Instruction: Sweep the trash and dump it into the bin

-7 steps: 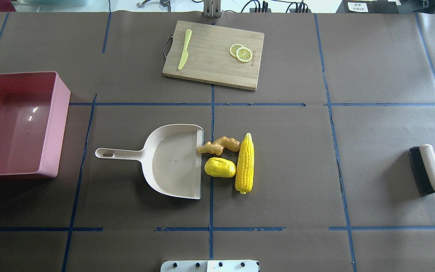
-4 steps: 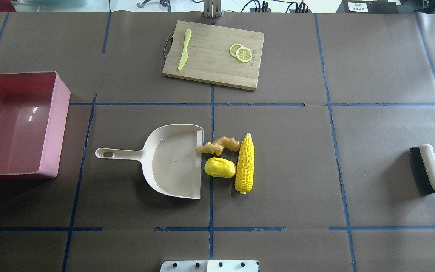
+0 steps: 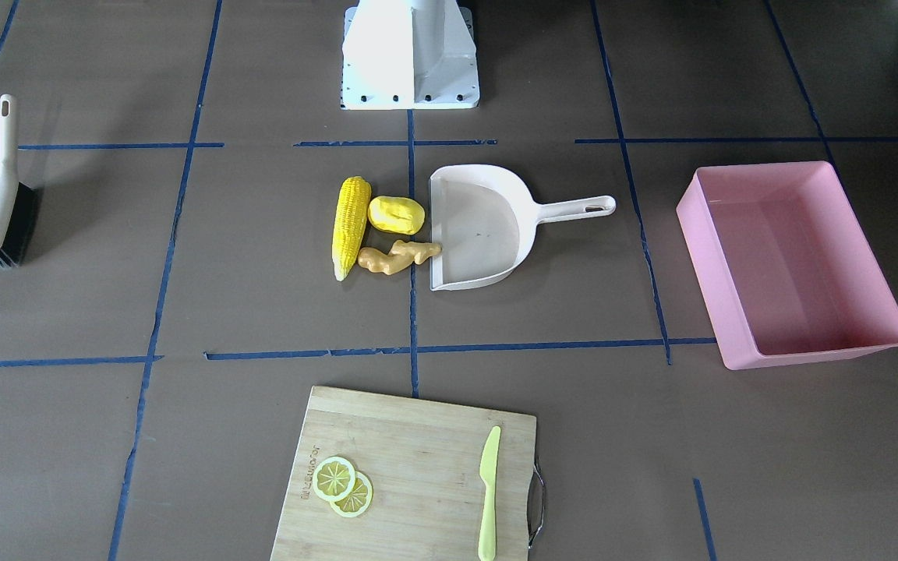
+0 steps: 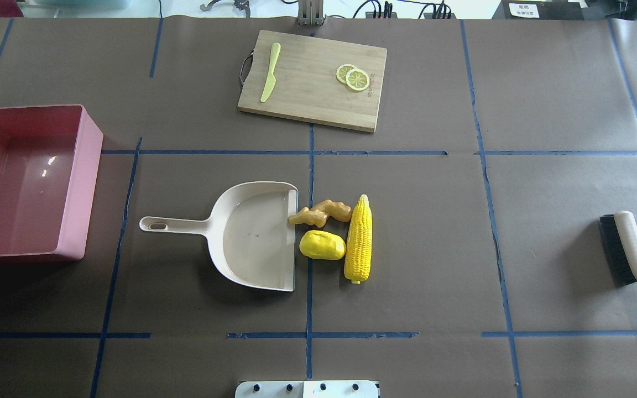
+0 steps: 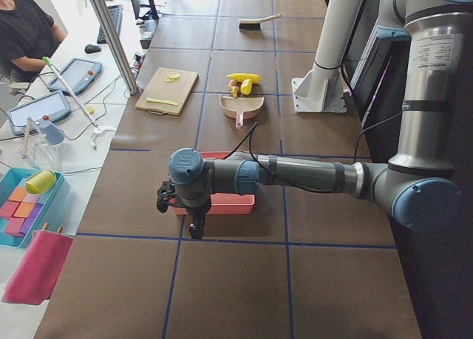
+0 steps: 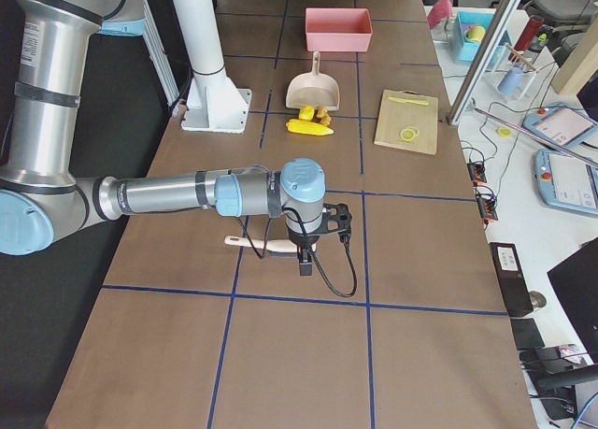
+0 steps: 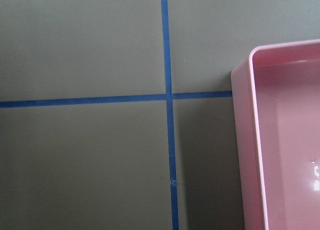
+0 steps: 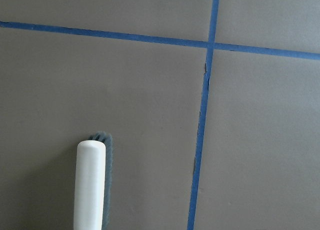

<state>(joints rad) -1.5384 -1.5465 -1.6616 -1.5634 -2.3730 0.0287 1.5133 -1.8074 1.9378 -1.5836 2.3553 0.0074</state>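
Note:
The trash lies mid-table: a corn cob (image 4: pixel 358 239), a yellow lump (image 4: pixel 322 245) and a ginger root (image 4: pixel 321 213), all just at the open lip of a beige dustpan (image 4: pixel 252 235). The pink bin (image 4: pixel 83 188) stands empty at the table's left end. A brush (image 4: pixel 625 249) lies at the right end. My left gripper (image 5: pixel 196 225) hangs over bare table beyond the bin's outer end (image 5: pixel 222 204); the left wrist view shows the bin's corner (image 7: pixel 245 140). My right gripper (image 6: pixel 304 259) hangs over bare table just beyond the brush (image 6: pixel 262 246). I cannot tell whether either gripper is open or shut.
A wooden cutting board (image 4: pixel 313 80) with a yellow-green knife (image 4: pixel 270 72) and lemon slices (image 4: pixel 353 77) lies at the far side. The robot's base plate (image 4: pixel 307 389) is at the near edge. Blue tape lines cross the brown table.

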